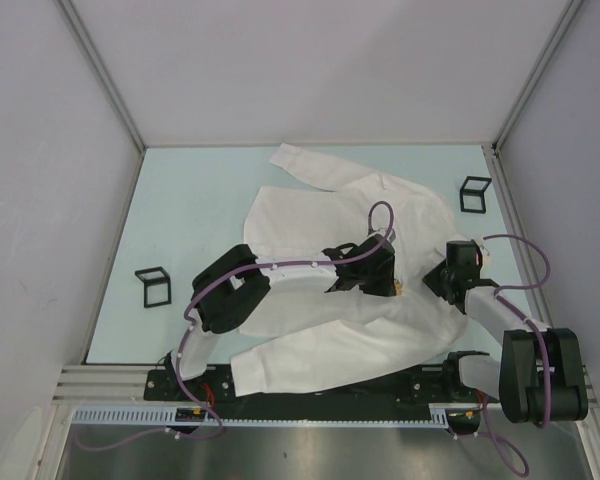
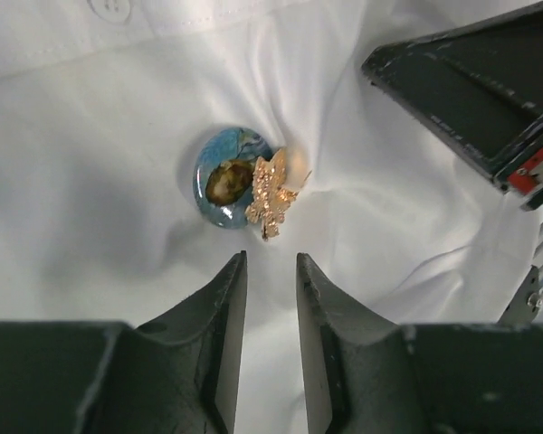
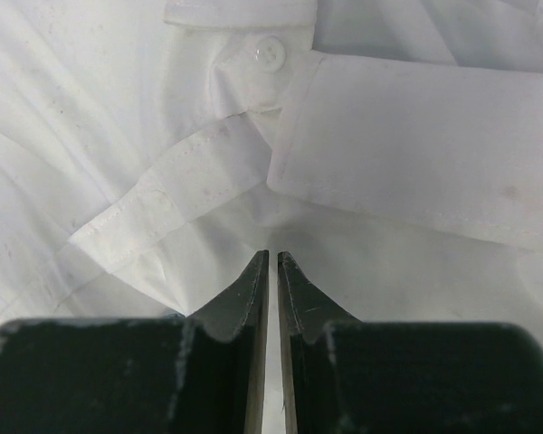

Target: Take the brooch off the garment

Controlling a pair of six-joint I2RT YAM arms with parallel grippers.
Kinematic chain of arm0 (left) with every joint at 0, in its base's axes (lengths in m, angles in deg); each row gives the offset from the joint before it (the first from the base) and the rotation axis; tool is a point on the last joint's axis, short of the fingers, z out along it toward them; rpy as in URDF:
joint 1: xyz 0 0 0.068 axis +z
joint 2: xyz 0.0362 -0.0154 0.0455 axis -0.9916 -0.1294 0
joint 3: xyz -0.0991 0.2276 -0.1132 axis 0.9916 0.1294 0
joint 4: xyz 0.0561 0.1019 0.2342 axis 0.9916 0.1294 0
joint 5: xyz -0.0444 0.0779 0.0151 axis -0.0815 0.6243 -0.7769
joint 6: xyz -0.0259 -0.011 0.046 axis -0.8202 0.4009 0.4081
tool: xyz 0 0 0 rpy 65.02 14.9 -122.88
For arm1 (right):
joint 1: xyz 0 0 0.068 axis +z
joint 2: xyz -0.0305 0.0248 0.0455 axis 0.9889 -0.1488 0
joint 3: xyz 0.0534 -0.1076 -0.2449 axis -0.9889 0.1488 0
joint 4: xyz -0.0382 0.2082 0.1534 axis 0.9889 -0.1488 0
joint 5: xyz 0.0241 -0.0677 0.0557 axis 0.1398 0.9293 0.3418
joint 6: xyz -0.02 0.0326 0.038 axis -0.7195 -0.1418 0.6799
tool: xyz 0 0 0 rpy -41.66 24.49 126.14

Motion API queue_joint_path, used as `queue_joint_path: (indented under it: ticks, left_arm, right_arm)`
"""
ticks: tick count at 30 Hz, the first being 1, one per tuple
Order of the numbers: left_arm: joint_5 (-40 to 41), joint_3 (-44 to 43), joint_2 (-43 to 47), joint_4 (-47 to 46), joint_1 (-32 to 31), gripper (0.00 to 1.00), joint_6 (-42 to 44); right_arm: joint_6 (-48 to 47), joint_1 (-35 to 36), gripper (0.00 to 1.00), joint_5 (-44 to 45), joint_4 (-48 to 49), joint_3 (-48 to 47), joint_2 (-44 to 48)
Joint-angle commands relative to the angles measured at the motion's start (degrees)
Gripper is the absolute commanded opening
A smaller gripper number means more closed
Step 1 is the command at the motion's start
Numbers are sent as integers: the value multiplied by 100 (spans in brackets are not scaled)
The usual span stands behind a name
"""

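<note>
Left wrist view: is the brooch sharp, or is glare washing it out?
Left wrist: brooch sharp, only small glints on its gold part; shirt evenly lit. Right wrist: crisp, no harsh shadow. Top external: brooch a mere speck.

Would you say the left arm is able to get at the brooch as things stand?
Probably yes: the left gripper, jaws apart, sits just short of the brooch, with only bare garment between them and nothing covering it.

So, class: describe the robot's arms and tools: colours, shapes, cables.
The left arm and right arm are black and blocky, each trailing a looping purple cable. The left tool and right tool have black wedge-shaped fingers tapering to scuffed tips.
</note>
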Motion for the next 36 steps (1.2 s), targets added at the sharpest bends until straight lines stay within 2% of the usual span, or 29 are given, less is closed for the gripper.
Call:
queue_joint_path:
  ticks: [1,10,22,31,36]
  left_arm:
    - [-70,-163,127,-359,52,32,-133]
    - [-123,-550,-172,-86,96,34,-116]
    - [18,-401,-154,-16,105,38,-107]
    - [-132,-454,-278,-69,96,32,-186]
    - [-52,-270,-199,-77,96,37,-186]
  right_arm:
    - [6,-26,12,-56,105,4,-61]
    - [-29,-18,12,-100,158,4,-131]
    - [-47,-35,12,-126,254,4,-219]
    - [-73,-35,12,-144,263,4,-245]
    - [-64,-35,12,-170,290,4,-245]
